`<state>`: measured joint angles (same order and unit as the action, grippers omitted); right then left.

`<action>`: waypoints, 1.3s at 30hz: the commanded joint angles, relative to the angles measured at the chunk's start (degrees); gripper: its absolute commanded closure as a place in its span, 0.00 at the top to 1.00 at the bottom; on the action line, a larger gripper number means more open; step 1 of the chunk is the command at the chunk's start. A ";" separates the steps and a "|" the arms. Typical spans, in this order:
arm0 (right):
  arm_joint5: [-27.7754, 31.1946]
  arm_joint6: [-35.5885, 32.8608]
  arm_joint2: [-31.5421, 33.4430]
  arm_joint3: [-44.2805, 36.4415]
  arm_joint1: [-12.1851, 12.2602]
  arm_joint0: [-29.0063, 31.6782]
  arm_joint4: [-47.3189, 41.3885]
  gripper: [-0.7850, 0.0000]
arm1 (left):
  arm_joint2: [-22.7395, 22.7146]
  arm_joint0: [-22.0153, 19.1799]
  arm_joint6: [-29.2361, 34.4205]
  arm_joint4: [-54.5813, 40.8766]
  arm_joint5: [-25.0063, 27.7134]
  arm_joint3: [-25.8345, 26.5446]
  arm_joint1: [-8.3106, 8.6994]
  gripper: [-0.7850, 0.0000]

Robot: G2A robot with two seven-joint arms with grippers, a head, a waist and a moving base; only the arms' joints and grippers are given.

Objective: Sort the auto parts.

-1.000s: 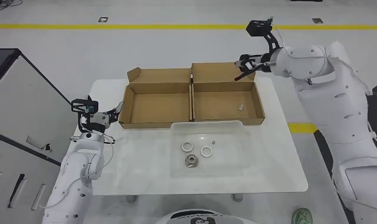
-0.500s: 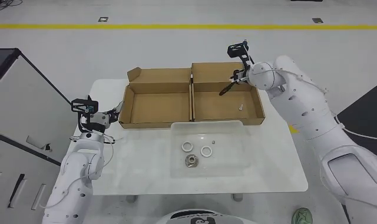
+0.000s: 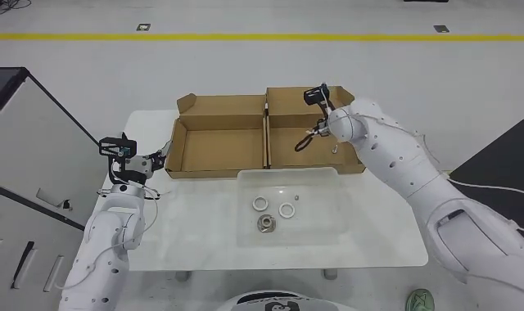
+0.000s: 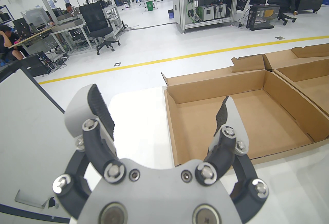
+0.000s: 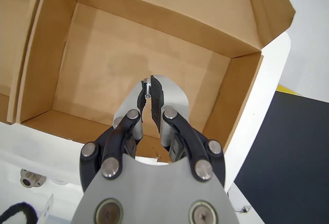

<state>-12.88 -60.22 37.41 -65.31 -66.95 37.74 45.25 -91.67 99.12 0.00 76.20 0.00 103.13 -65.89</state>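
Note:
My right gripper (image 3: 300,145) hangs over the right cardboard box (image 3: 315,157), toward its left half. In the right wrist view the right gripper (image 5: 147,82) is shut on a small silver screw (image 5: 147,88) pinched at the fingertips above the box floor (image 5: 123,55). Another small screw (image 3: 335,148) lies on that box's floor. My left gripper (image 3: 160,158) stands open at the table's left edge, just left of the left cardboard box (image 3: 217,151); in its own view the left gripper (image 4: 159,101) holds nothing and the box (image 4: 257,117) is bare.
A clear tray (image 3: 323,221) in front of the boxes holds two white rings (image 3: 259,203) (image 3: 287,209), a metal flange (image 3: 265,223) and a tiny part (image 3: 296,196). The flange (image 5: 29,177) shows beside my right wrist. Bare white table lies right of the tray.
My right arm has swung left and down, from beyond the right box's far right corner to over its floor. The left arm has stayed put.

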 commanded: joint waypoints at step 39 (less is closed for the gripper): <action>3.63 -1.36 -2.69 17.02 -7.32 -2.17 -1.41 0.46 | 0.00 0.00 0.00 0.00 0.00 0.00 0.00 1.00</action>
<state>-9.36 -61.71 34.49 -48.23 -74.28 35.59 43.93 -91.67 99.12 0.00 76.20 0.00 103.13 -65.89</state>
